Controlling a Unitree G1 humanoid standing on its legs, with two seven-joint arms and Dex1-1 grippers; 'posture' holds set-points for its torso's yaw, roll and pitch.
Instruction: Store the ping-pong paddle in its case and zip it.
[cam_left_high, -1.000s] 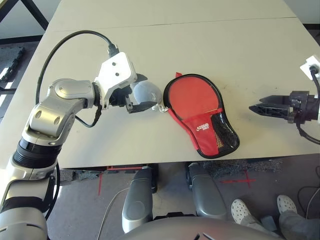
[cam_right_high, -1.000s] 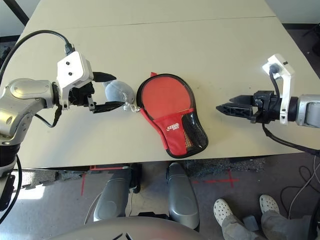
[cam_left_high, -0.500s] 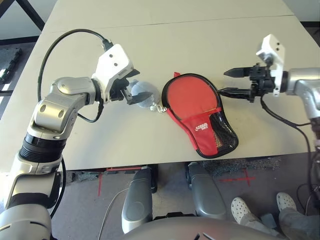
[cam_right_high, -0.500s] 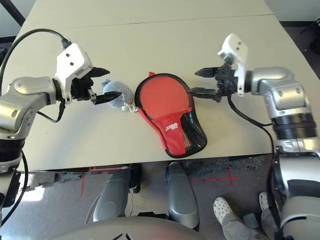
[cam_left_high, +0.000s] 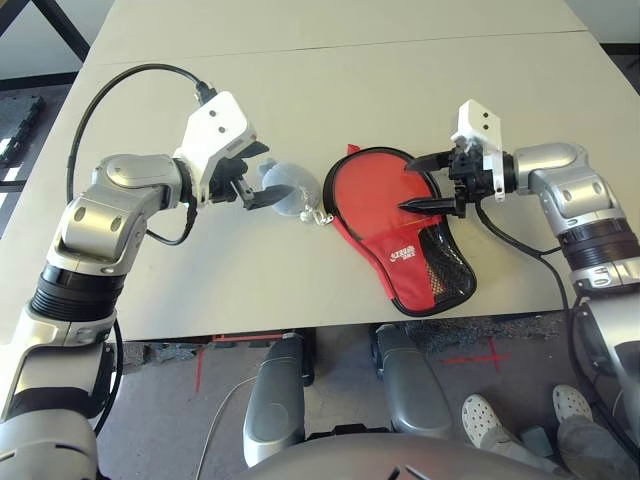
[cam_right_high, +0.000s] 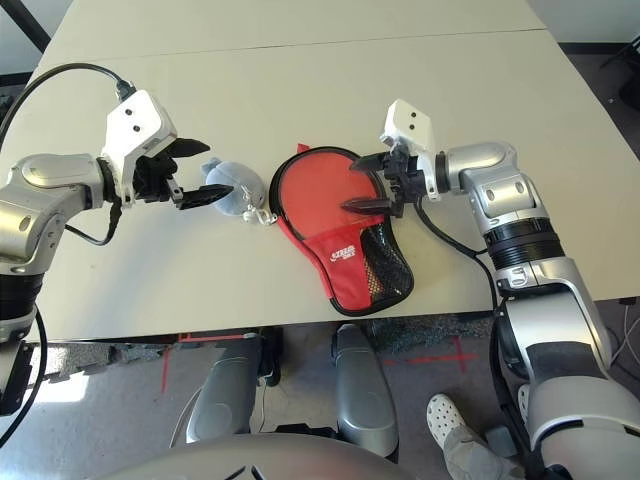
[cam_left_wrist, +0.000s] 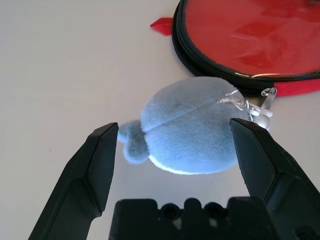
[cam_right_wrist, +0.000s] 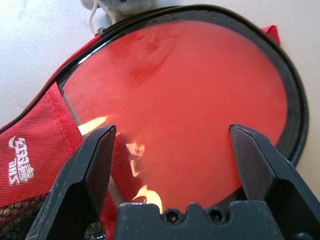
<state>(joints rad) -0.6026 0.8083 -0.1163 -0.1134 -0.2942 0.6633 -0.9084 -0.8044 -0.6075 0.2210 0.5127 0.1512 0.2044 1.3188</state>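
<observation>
Ping-pong paddle (cam_left_high: 378, 194) is lying in the case (cam_left_high: 415, 268) at table centre. Both grippers are gaping empty: right gripper (cam_left_high: 420, 184) at three o'clock risks nudging it; left gripper (cam_left_high: 262, 176) is flanking a plush toy.

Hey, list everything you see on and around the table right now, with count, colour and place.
Table: one, beige, spanning the view.
Case: one, red with black zipper edging and a black mesh pocket, lying closed at table centre.
Ping-pong paddle: one, red face, lying in the closed case.
Plush toy: one, grey-blue with a small metal clip, just left of the case.
Person's shoes: two, white, on the floor at lower right.
Left tool: one, black fingers, open around the plush toy without touching it.
Right tool: one, black fingers, open over the paddle face.
</observation>
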